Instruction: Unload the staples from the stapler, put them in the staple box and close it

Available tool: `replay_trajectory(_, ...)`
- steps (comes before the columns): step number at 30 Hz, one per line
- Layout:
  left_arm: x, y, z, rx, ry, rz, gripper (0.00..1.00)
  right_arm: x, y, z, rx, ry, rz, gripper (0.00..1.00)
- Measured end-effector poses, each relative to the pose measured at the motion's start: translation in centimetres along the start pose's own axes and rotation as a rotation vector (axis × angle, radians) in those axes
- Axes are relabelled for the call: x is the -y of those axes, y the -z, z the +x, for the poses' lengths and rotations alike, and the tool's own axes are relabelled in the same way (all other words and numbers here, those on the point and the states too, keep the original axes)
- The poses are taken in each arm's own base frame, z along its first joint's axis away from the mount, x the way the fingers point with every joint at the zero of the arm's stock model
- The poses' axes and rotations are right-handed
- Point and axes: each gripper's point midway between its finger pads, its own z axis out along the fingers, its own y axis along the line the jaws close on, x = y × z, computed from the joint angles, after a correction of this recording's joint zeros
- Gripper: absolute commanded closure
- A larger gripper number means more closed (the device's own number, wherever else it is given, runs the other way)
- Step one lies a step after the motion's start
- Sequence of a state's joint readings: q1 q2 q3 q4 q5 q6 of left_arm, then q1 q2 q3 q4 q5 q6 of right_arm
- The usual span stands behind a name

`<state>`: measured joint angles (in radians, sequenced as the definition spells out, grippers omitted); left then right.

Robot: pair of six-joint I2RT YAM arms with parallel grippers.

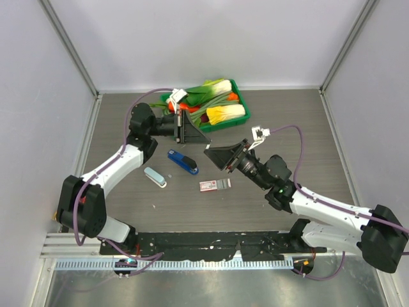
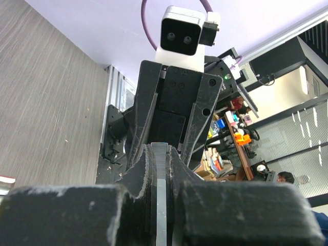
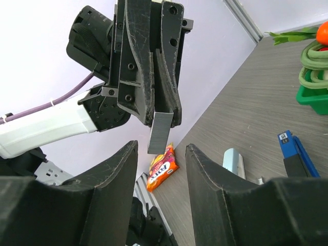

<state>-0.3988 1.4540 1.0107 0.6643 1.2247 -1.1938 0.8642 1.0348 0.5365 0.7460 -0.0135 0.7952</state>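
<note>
Left arm reaches to upper centre of the top view. I read its tool (image 1: 203,139) as clenched on the staples (image 3: 160,132), with the strip sticking out past its tips. Right arm angles in toward it, its tool (image 1: 213,152) released and its fingers clear of the strip. The stapler (image 1: 183,162) lies left of centre on the grey desk (image 1: 287,115). A green bin (image 1: 240,97) sits at top centre. Pale walls surround the desk.

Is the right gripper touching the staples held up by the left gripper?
Apart. In the right wrist view the staples hang from the shut left gripper, and background shows on both sides between the strip and the open right gripper fingers.
</note>
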Motion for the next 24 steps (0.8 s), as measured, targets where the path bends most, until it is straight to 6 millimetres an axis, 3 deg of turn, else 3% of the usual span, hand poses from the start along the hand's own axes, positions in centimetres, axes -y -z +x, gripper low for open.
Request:
replay_trajectory(22, -0.94, 0.17, 0.93, -0.005, 0.034, -0.011, 1.00, 0.45, -0.38, -0.03, 0.001, -0.016, -0.004, 0.78)
replay_trajectory(24, -0.96, 0.17, 0.96, -0.005, 0.033, -0.011, 0.96, 0.56, -0.42, 0.03, -0.001, -0.016, -0.002, 0.80)
